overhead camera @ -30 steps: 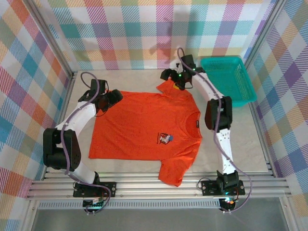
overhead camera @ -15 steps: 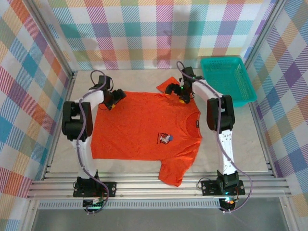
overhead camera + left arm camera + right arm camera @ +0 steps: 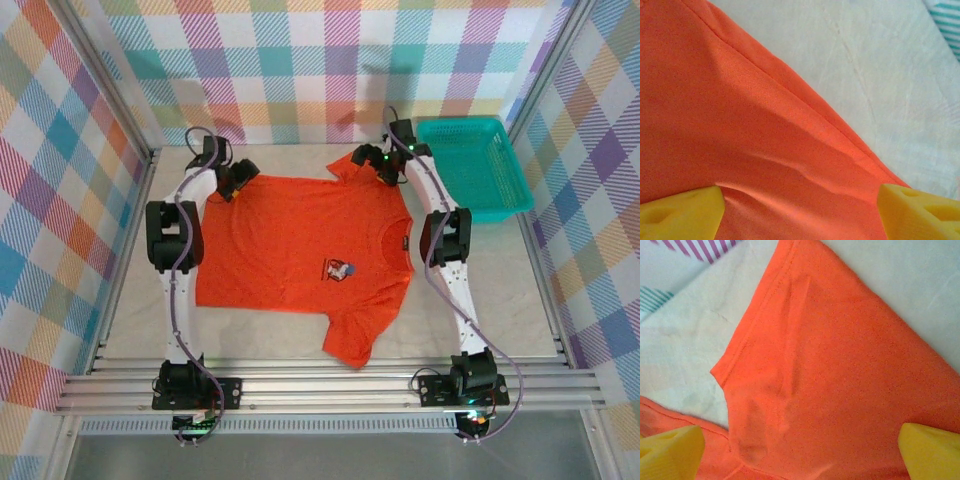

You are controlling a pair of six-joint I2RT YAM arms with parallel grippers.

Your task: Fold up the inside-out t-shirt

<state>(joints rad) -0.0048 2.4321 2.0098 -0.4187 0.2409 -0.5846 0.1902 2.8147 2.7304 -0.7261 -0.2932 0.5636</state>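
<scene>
Beige table [image 3: 505, 300], flat orange t-shirt [image 3: 290, 250], wide-spread left tool [image 3: 243, 184], wide-spread right tool [image 3: 360, 170]

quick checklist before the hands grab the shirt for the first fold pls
1. ok: left hand open above the t-shirt's far left corner.
2. ok: right hand open above the far sleeve.
3. not ok: far sleeve smooth; it shows a crease.
4. cannot tell: fingers touching the cloth.
5. ok: basket apart from the t-shirt.
</scene>
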